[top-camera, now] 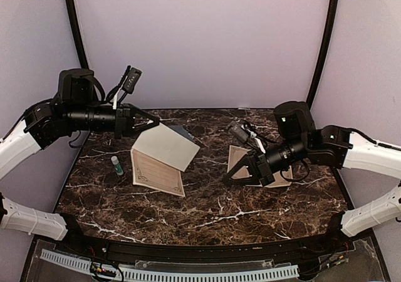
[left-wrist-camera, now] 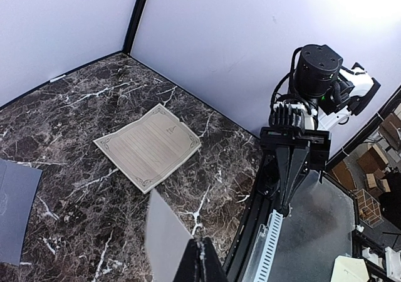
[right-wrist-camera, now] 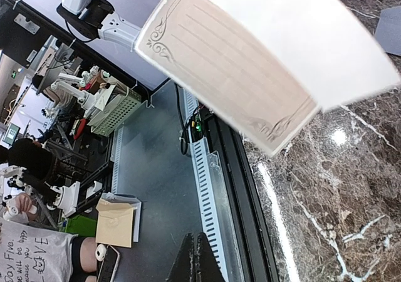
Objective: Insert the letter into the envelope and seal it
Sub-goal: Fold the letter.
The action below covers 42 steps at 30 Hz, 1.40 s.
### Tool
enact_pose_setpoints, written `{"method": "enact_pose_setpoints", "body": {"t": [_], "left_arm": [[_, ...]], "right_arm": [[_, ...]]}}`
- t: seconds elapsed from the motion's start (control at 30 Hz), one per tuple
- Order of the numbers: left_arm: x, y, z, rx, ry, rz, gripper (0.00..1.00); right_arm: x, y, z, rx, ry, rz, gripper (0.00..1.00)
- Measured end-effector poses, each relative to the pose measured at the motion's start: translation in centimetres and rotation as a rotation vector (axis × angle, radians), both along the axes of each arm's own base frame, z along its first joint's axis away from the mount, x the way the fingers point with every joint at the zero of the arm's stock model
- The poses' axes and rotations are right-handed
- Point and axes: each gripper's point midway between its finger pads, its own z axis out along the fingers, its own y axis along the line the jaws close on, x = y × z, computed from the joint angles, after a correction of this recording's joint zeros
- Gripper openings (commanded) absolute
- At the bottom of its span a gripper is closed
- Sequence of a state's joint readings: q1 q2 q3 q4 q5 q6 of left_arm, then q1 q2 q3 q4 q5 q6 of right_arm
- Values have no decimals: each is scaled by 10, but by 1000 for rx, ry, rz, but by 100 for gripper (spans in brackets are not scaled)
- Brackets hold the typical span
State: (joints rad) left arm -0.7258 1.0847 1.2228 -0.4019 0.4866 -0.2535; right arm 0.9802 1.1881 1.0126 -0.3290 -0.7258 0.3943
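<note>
My left gripper [top-camera: 156, 124] [left-wrist-camera: 202, 247] is shut on a corner of the letter [top-camera: 164, 145] [left-wrist-camera: 164, 232] and holds it off the table. The plain back of its upper part faces up. The bordered part [top-camera: 156, 172] [right-wrist-camera: 232, 69] slopes down below it. The grey-blue envelope [top-camera: 186, 133] [left-wrist-camera: 15, 210] [right-wrist-camera: 390, 28] lies flat behind the lifted sheet, mostly hidden in the top view. My right gripper [top-camera: 228, 177] [right-wrist-camera: 200, 241] is shut with nothing in it. It hangs above a second cream bordered sheet [top-camera: 238, 158] [left-wrist-camera: 150, 145] lying flat on the right.
A small white tube with a green cap [top-camera: 117, 165] lies on the marble table [top-camera: 207, 213], left of the held letter. The right arm [left-wrist-camera: 301, 138] stands over the table's front right. A black rail and a white cable duct [right-wrist-camera: 210, 188] run along the near edge.
</note>
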Motion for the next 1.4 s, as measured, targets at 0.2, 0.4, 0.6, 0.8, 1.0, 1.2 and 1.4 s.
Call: {"method": "enact_pose_setpoints", "body": {"t": [0.2,0.4,0.6,0.8,1.0,1.2,1.4], "left_arm": [[-8,-1,4,-15,0,-43,0],[-25,-16,3,-51,53,-181,0],[-45,-33,-4,-61,117,-302,0],[-64,-48,-12,-58,174,-404,0],[-70,-52,-14,-60,197,-439,0],[-72,-52,-12,-65,199,-454,0],[-71,-54,-10,-68,196,-456,0]], "right_arm": [[-1,-10,8,0,-18,-40,37],[11,-2,23,11,-41,-89,63],[17,15,49,61,-113,-97,72],[19,37,50,59,-134,-62,72],[4,53,38,48,-121,16,68],[-5,59,32,42,-110,56,43],[-7,62,35,61,-110,67,19]]}}
